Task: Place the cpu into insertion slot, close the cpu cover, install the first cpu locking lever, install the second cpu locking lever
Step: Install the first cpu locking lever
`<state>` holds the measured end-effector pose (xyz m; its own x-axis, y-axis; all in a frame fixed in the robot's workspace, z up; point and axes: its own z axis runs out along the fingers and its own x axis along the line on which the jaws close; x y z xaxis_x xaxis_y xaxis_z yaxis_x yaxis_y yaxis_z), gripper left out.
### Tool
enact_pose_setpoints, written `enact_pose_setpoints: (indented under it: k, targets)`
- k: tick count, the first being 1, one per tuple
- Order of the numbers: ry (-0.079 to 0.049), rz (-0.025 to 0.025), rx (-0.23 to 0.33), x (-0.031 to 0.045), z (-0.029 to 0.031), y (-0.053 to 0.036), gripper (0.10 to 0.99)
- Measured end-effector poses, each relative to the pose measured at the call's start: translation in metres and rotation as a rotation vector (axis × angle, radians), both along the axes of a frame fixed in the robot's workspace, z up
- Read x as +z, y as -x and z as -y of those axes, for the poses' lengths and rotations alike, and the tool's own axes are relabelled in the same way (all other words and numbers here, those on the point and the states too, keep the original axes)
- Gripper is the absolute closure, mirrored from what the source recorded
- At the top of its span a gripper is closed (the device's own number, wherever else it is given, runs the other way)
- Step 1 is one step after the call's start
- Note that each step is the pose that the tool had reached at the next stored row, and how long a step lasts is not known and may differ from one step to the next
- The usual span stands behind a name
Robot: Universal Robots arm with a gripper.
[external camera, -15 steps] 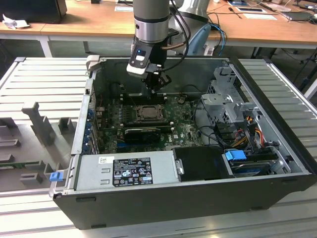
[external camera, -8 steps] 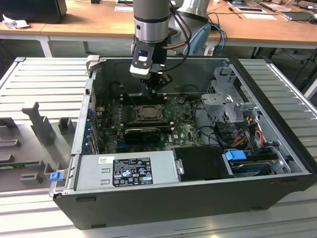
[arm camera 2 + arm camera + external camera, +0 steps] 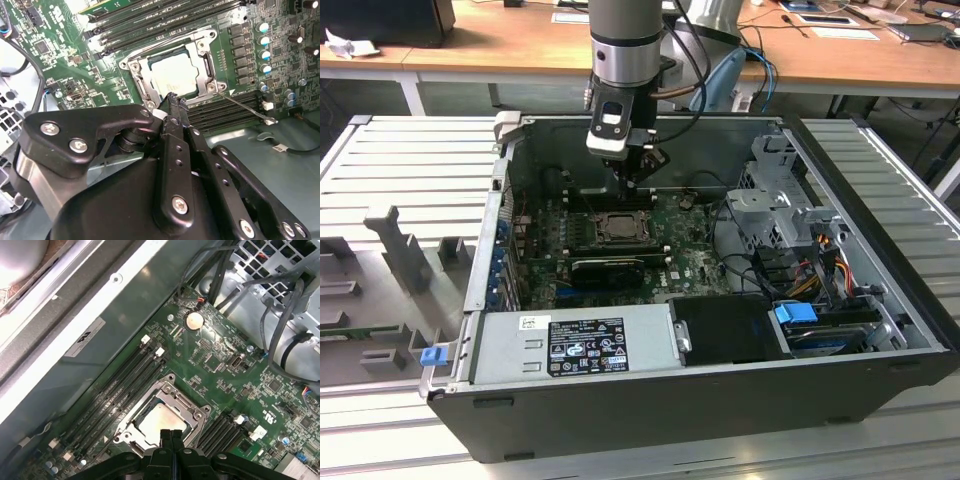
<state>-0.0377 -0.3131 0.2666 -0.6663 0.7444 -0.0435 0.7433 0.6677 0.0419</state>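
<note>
The small, flat, square, pale silvery-beige cpu (image 3: 618, 226) is seen seated in the socket on the green motherboard (image 3: 690, 262), inside the open black metal computer case (image 3: 670, 405). In both wrist views the cpu (image 3: 175, 75) (image 3: 159, 422) is framed by the thin, square, silvery-grey metal cpu cover (image 3: 206, 64) (image 3: 187, 405), which is laid flat over it so that the chip shows through the window in the middle.

The black gripper (image 3: 632, 178) is held just above the socket, at the side nearer the case's far wall in the exterior view. Its 2 fingers are pressed together with nothing between them, as is seen in both wrist views (image 3: 172, 100) (image 3: 170, 436). Whether the fingertips touch the cover's edge cannot be told.

In the second wrist view, a thin silvery metal lever rod (image 3: 245, 107) is seen jutting out from a corner of the socket, across the black memory slots (image 3: 225, 107) beside it. A round silvery coin battery (image 3: 192, 320) is seen on the board in the first wrist view, well apart from the socket.
</note>
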Motion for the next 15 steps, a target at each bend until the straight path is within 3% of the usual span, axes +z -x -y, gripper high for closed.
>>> enact_pose_setpoints:
  k: [15]
  targets:
    - [0.000, 0.0000, 0.131, 0.0000, 0.0000, 0.0000, 0.980]
